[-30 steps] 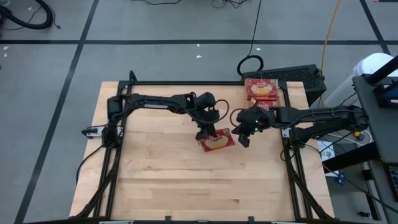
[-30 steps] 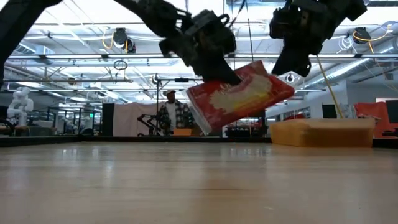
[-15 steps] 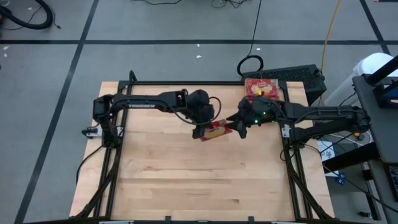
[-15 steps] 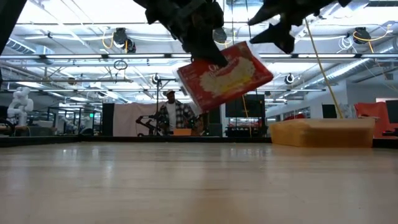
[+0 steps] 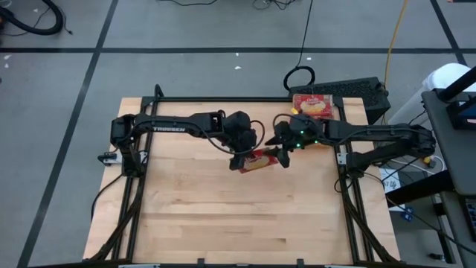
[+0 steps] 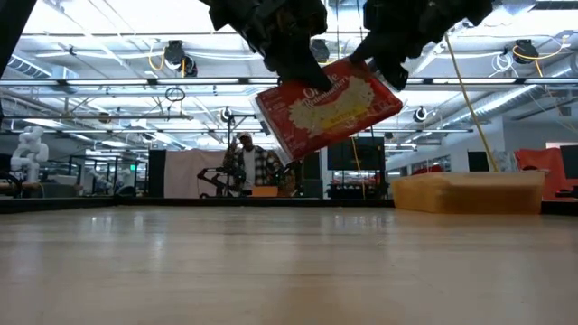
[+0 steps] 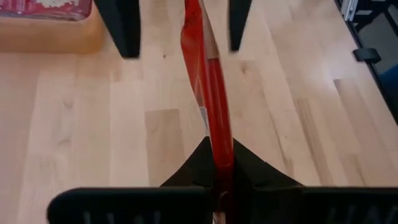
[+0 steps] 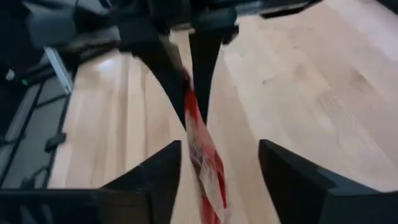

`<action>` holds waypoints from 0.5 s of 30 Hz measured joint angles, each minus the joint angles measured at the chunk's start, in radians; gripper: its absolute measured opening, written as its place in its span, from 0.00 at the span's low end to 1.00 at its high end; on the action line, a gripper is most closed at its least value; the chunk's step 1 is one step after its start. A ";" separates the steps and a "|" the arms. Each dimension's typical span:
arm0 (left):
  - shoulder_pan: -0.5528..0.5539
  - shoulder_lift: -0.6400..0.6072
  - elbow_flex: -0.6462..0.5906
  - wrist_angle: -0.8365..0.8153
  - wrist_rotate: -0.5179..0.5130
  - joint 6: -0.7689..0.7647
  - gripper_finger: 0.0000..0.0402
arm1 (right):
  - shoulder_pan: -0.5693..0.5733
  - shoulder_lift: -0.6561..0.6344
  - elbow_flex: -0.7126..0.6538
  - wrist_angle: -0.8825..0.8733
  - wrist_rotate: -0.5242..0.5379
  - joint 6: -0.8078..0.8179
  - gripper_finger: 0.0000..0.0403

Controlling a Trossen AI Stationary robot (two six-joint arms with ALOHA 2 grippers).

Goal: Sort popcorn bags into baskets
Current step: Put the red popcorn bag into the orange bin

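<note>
Mid-air handover above the table (image 5: 186, 208)
L gripper (image 5: 239, 158) clamps a red popcorn bag (image 5: 259, 158); R gripper (image 5: 282, 150), fingers spread, straddles its far-right end w/o closing. Orange basket (image 6: 470, 191) far right.

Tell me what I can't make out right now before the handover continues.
- Basket contents: bag count unreadable in high view, too small; low view shows only its wall.
- Right pincer contact with the held popcorn bag: blurred in right wrist view.
- Bag's print: edge-on in left wrist view.
</note>
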 joint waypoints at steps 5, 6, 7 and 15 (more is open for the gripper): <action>-0.005 0.000 0.000 0.000 -0.002 -0.037 0.05 | -0.001 0.039 0.000 0.012 -0.038 -0.077 0.29; -0.007 0.000 0.000 0.000 -0.002 -0.045 0.06 | -0.006 0.042 0.000 0.013 -0.050 -0.084 0.23; -0.008 0.000 0.000 0.000 -0.007 -0.057 0.06 | -0.010 0.043 0.000 0.013 -0.058 -0.087 0.17; -0.013 -0.035 0.026 0.013 -0.111 -0.223 0.20 | -0.082 -0.022 -0.001 -0.037 -0.107 -0.081 0.03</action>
